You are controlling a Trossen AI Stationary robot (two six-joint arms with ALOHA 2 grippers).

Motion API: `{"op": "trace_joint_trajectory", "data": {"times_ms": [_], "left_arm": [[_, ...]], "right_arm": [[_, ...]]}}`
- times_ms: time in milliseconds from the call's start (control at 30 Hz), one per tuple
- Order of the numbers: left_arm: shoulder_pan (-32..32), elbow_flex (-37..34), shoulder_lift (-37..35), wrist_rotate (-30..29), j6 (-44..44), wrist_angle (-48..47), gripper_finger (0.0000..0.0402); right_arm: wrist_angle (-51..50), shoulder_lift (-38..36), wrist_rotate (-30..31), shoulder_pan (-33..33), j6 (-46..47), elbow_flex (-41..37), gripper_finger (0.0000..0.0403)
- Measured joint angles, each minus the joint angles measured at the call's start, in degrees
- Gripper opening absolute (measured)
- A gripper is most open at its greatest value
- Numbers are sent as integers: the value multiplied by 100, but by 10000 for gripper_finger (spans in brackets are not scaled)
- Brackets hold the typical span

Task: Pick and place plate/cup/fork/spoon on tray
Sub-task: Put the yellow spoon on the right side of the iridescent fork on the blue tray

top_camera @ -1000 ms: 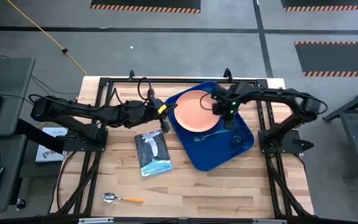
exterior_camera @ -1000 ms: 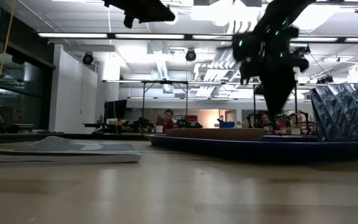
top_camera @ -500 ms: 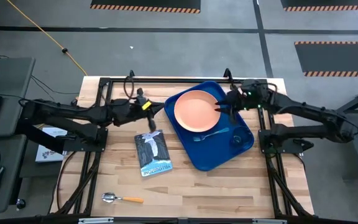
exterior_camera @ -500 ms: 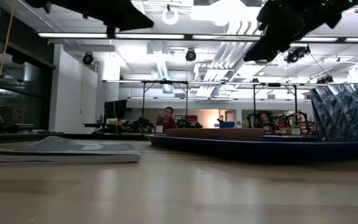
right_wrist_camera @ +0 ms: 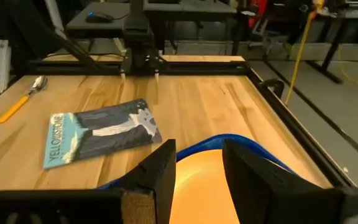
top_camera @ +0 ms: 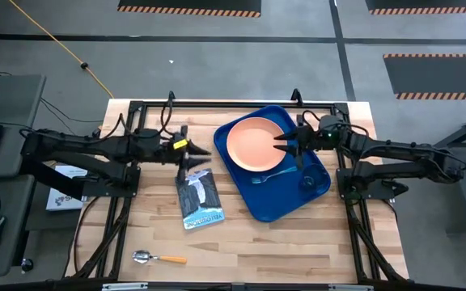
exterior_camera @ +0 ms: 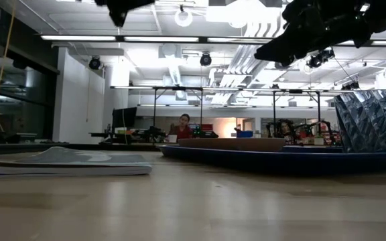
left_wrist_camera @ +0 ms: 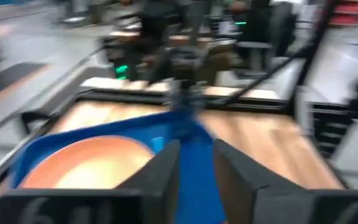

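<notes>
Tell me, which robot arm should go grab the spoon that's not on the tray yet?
Probably the left. The spoon lies at the table's near left corner, on the left gripper's side. The right gripper hovers over the tray, farther away, with the booklet between.

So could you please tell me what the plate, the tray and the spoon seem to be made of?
The plate looks like matte peach-orange plastic, evenly coloured and without glare. The tray looks like moulded dark blue plastic, with rounded corners and a raised edge. The spoon seems to have a shiny metal bowl and an orange handle, probably plastic.
</notes>
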Motion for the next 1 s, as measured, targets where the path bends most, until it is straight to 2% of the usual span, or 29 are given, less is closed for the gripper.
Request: {"op": "trace_joint_trajectory", "data": {"times_ms": [200,300,367,500,567,833,1000], "left_arm": [[-975,246,146,226,-5,19,179],[-1667,423,435,-37,-233,-87,216],[-2151,697,730,-437,-390,-389,230],[-3018,1616,1538,-1369,-1032,-2069,238],[-3360,2091,2032,-1506,-1509,-2812,238],[-4433,3180,3774,-1181,-3470,-4095,239],[-4833,3573,4641,-912,-4426,-5414,239]], "right_arm": [[7,0,242,56,307,0,122],[32,0,349,56,420,0,122],[42,0,422,56,433,0,122],[31,0,546,56,592,2,122],[-2,0,558,56,703,2,122],[-264,0,558,56,772,7,122],[-388,0,559,56,918,7,122]]}}
